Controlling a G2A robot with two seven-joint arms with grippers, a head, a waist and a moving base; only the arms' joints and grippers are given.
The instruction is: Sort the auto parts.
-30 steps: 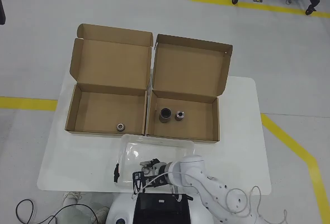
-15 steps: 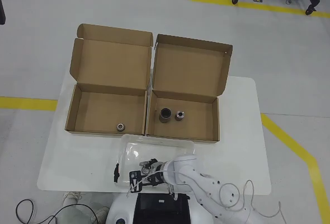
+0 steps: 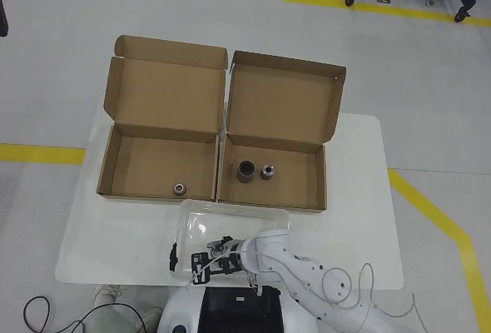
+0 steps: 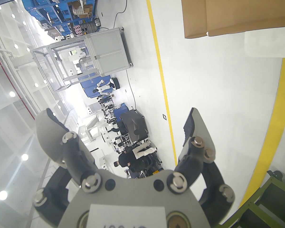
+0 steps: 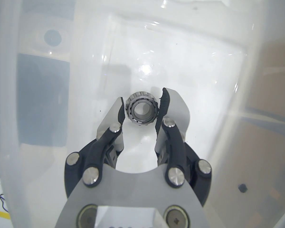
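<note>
The right tool is closing on a steel bearing between its pads, low inside the clear bin at the near edge of the desk. The left tool is spread wide and holds nothing. Two cardboard boxes lie open just beyond the bin.

Bin walls hem right hand; bearing fills finger gap.

Right hand points down, fingers closing on a bearing; left hand (aimed outward) gapes wide.
</note>
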